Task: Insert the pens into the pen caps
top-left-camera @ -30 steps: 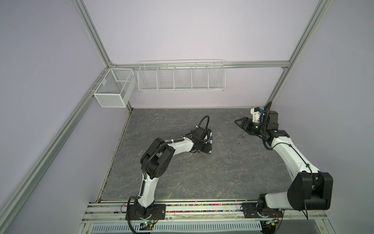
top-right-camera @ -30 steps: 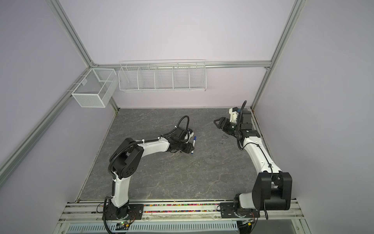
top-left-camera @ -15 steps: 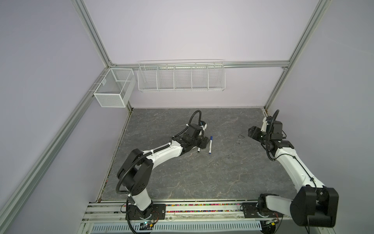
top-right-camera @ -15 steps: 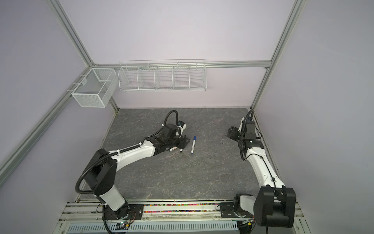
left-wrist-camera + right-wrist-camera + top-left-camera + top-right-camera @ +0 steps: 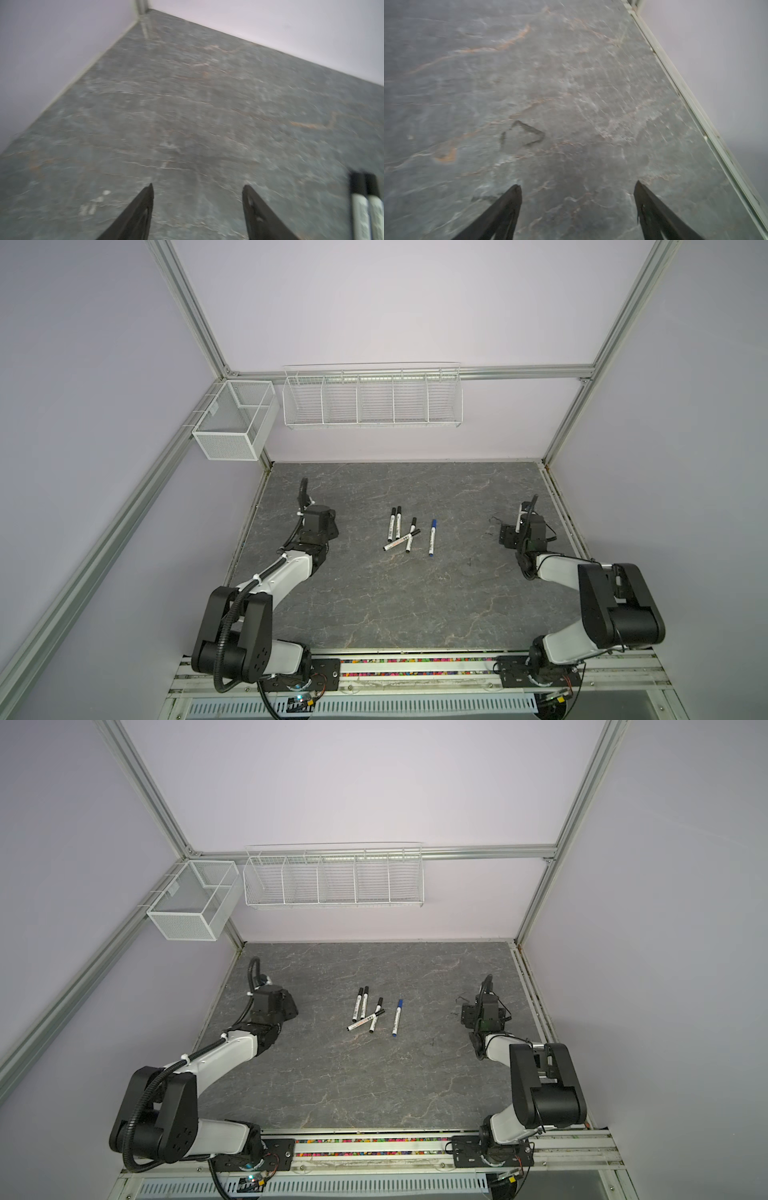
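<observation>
Grey stone table (image 5: pixel 374 605) carries the five pens (image 5: pixel 409 536) at mid-frame in both top views, long axes mostly up the frame, caps (image 5: pixel 393 512) seemingly on, between the left gripper (image 5: pixel 197 187) and the right gripper (image 5: pixel 577 185), both standing open and empty, the left slightly nearer.

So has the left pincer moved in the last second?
Yes. The left pincer has drawn back leftward, away from the pens at mid-table and toward the table's left edge.
</observation>
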Robot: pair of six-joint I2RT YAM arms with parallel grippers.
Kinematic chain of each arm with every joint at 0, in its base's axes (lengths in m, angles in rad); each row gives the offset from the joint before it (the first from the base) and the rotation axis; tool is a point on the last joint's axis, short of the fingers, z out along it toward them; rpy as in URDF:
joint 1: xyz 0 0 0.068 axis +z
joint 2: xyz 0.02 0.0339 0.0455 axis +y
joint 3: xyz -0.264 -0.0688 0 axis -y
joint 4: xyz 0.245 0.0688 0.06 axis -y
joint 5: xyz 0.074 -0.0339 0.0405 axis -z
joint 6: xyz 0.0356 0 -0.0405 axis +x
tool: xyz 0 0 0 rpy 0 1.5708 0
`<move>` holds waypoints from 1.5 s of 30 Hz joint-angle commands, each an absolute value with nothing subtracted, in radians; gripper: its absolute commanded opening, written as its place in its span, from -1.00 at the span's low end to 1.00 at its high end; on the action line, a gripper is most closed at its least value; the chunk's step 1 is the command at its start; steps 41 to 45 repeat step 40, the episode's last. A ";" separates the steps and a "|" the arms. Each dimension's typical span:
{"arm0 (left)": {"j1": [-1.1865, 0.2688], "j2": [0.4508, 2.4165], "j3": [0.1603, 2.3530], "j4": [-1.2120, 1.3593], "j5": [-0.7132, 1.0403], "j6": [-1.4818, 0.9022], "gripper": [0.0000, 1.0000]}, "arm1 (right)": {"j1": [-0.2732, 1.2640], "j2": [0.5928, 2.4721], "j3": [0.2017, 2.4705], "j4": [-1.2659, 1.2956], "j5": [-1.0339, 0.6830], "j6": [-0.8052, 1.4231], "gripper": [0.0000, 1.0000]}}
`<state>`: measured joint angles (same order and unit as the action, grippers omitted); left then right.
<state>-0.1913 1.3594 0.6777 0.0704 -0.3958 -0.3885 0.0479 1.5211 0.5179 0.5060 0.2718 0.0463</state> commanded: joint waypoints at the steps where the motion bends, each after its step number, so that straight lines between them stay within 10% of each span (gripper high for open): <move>1: -0.160 1.294 0.648 0.167 -0.496 -0.422 0.78 | -0.008 1.522 0.387 0.839 0.113 -0.013 0.77; 10: -0.160 1.417 0.565 0.448 -0.743 -0.148 0.98 | 0.001 1.532 0.378 0.882 0.117 -0.026 0.76; 22: -0.106 1.578 0.314 1.124 -0.415 -0.021 0.98 | 0.002 1.527 0.384 0.864 0.117 -0.026 0.76; 25: -0.094 1.495 0.379 0.840 -0.408 -0.077 0.98 | 0.002 1.527 0.382 0.861 0.117 -0.026 0.76; 45: -0.079 1.552 0.382 0.925 -0.402 -0.066 0.98 | -0.002 1.531 0.386 0.864 0.103 -0.026 0.76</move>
